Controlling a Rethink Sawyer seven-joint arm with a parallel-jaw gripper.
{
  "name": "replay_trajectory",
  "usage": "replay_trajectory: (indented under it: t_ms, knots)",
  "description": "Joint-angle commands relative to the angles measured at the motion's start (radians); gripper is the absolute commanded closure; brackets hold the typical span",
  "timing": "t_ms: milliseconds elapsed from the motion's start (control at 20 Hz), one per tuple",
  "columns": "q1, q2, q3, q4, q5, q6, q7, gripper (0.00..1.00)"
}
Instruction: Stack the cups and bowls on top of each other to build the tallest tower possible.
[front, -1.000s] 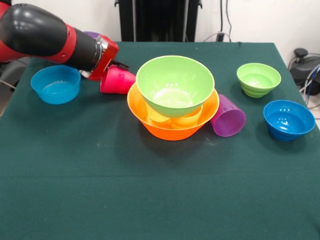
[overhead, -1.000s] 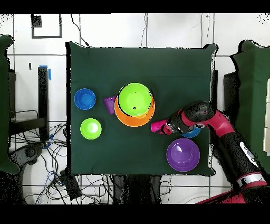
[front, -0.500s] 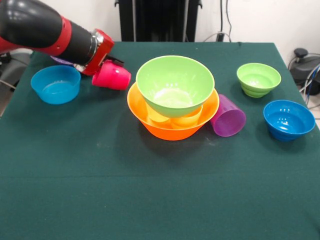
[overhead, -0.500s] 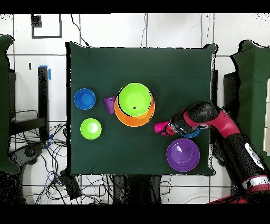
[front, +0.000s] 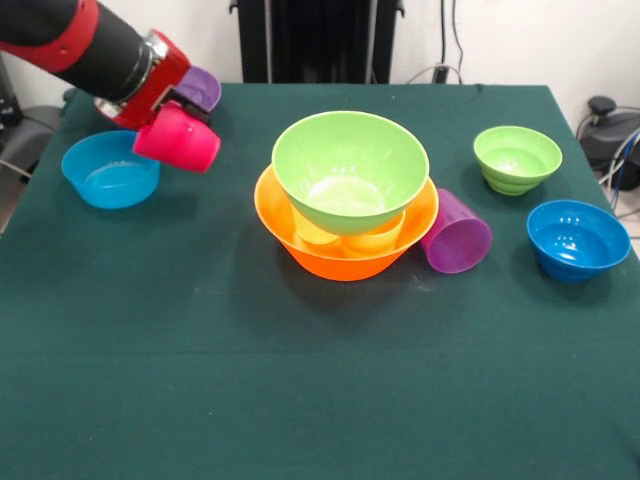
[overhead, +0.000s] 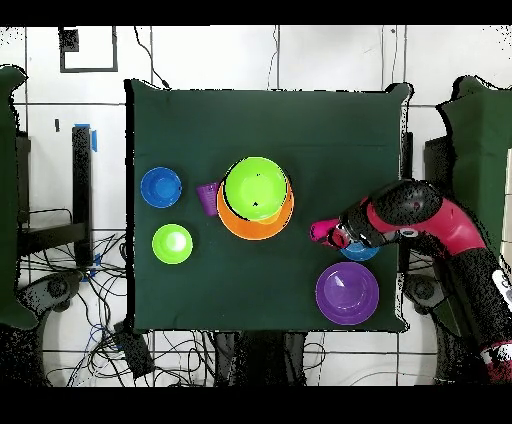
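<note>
Pink cup (front: 178, 138) sits sideways, clamped in the end effector (front: 152, 118) above the blue bowl (front: 110, 168); tilted like this it may slip, or unsettle the tower (front: 348, 200).

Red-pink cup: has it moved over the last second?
Yes. In the front view the red-pink cup, carried by the gripper, has risen and shifted left, away from the large orange bowl, toward the blue bowl.
</note>
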Motion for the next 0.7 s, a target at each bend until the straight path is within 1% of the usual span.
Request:
replay_trajectory:
  t_ms: [50,200,450,700]
  knots:
    - [0.132,-0.097,0.026,-0.147,0.016,0.077,0.014,1.0]
    - [0.16,-0.138,0.025,-0.164,0.005,0.041,0.019,1.0]
    - [0.216,-0.186,0.0,-0.195,-0.013,0.027,0.038,1.0]
    - [0.257,-0.241,-0.02,-0.199,-0.009,0.007,0.068,1.0]
